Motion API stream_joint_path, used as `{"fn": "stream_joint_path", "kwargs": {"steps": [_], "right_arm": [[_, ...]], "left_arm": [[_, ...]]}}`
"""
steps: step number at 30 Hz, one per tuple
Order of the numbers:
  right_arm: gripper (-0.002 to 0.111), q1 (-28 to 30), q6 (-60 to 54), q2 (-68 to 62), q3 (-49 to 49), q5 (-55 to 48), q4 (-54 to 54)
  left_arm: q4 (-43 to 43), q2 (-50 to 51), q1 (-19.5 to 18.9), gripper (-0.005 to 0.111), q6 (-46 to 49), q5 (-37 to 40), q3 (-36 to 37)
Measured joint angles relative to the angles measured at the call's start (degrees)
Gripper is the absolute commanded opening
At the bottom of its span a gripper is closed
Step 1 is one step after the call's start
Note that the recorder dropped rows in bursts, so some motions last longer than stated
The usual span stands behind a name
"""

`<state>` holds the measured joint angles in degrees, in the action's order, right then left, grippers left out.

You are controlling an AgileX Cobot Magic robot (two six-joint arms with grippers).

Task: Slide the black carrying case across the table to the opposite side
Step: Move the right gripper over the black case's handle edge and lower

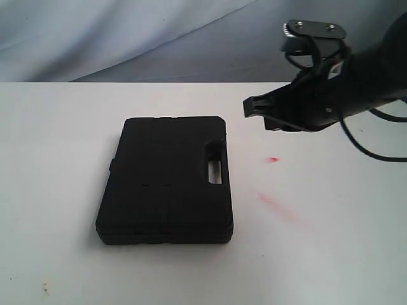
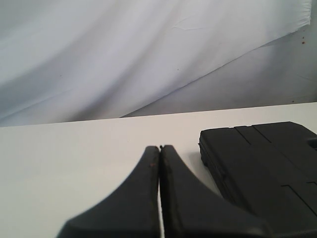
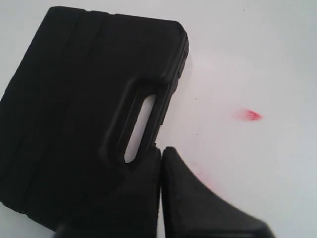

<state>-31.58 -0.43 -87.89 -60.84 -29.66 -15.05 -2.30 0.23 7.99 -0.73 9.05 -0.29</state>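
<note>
The black carrying case [image 1: 168,181] lies flat on the white table [image 1: 57,140], its handle slot [image 1: 214,166] on the side facing the right arm. My right gripper [image 1: 247,108] hangs shut above the table, just right of the case's far right corner and apart from it. In the right wrist view the case [image 3: 74,109] fills one side, and the shut gripper [image 3: 161,148] sits over its handle edge. The left wrist view shows my left gripper [image 2: 160,147] shut and empty over bare table, with the case [image 2: 262,163] beside it. The left gripper is outside the exterior view.
Red smear marks [image 1: 276,204] and a small red spot [image 1: 273,159] mark the table right of the case. A few dark specks [image 1: 44,289] lie near the front left. A pale cloth backdrop [image 1: 127,38] hangs behind the far edge. A cable [image 1: 375,149] trails from the right arm.
</note>
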Motion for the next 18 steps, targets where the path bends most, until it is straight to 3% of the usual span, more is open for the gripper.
{"fn": "stream_joint_path", "kwargs": {"steps": [8, 18], "right_arm": [[0.000, -3.7, 14.5, -9.7, -9.8, -9.3, 9.3], [0.000, -3.7, 20.2, -24.1, -27.0, -25.2, 10.3]], "left_arm": [[0.0, 0.0, 0.0, 0.000, 0.0, 0.0, 0.0], [0.0, 0.0, 0.0, 0.000, 0.0, 0.0, 0.0]]}}
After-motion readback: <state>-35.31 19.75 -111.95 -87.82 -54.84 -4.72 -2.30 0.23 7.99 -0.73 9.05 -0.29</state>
